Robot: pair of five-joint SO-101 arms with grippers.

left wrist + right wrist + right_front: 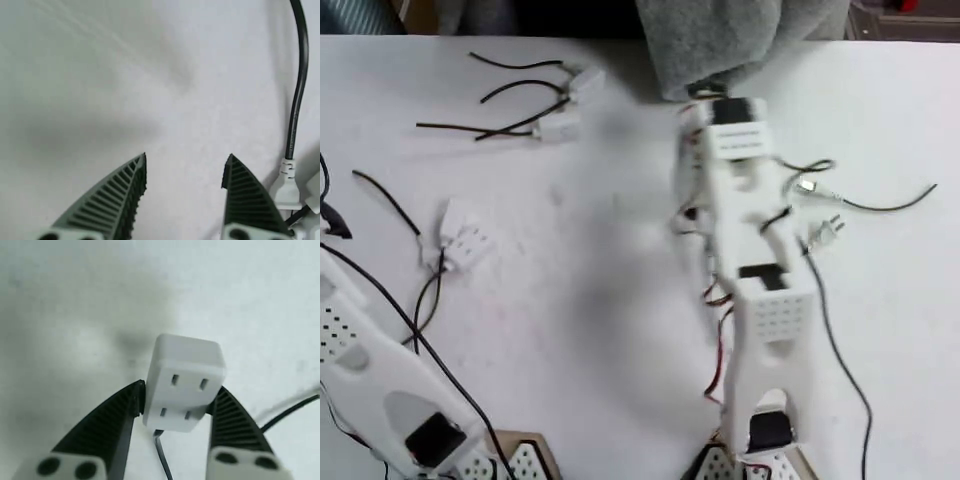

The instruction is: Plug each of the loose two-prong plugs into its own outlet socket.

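Evidently the right hand [180, 388] clamps the outlet socket [186, 372], carrying it over the table, while the left hand [185, 161] gapes wide beside a plug [286, 183].

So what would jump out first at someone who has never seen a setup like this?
Probably the white socket block clamped in the right gripper, close over the table. From above, a long white arm runs up the middle of the table, with a loose two-prong plug on a black cord lying beside it. The left gripper hangs open over bare table, next to a white plug.
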